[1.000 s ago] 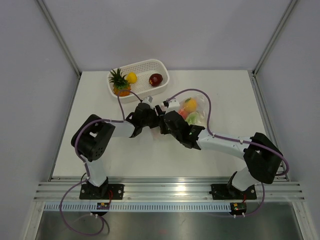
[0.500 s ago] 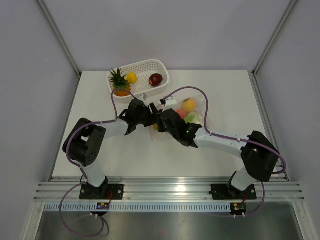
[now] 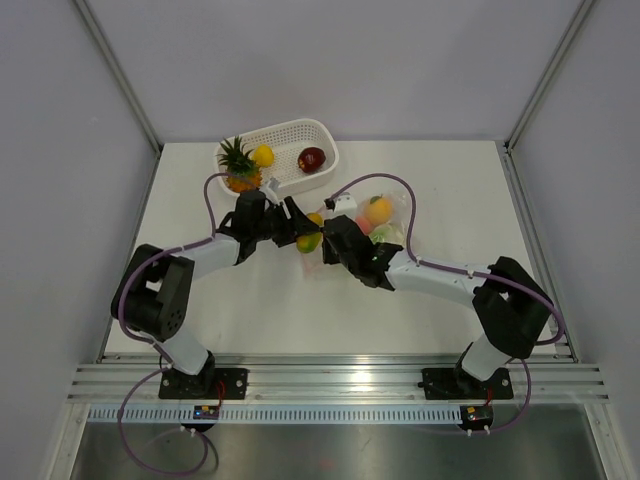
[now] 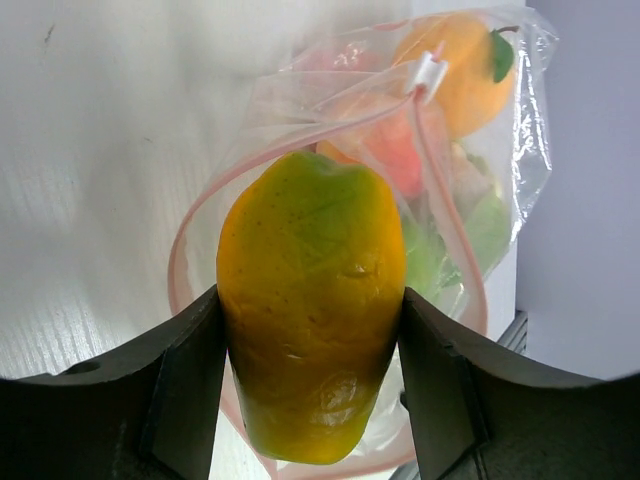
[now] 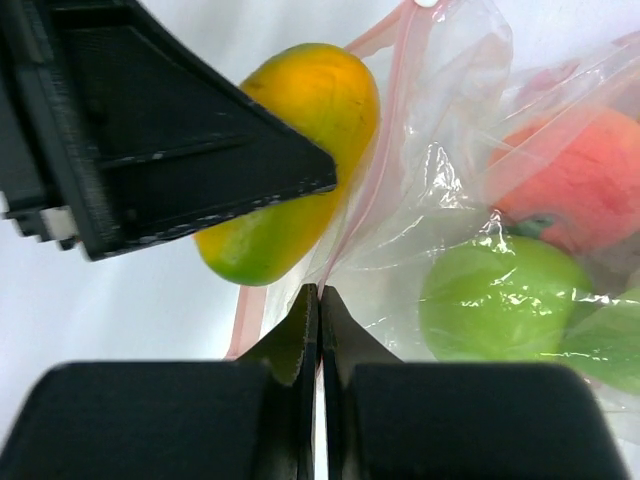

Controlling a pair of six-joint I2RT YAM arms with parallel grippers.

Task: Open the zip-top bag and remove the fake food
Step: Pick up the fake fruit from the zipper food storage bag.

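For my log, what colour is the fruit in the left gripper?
The fruit is yellow-orange with a green patch; the left wrist view shows it best.

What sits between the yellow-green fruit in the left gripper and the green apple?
The pink rim and clear wall of the zip-top bag, pinched by the right gripper; right wrist view shows it.

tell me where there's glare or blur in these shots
Left wrist: the yellow-green fruit is sharp, the table behind it is washed out white, and the jaws at the bottom are dark with little detail. Right wrist: bright glints on the crinkled zip-top bag, near jaws soft. Top external: even light, soft shadows, no glare.
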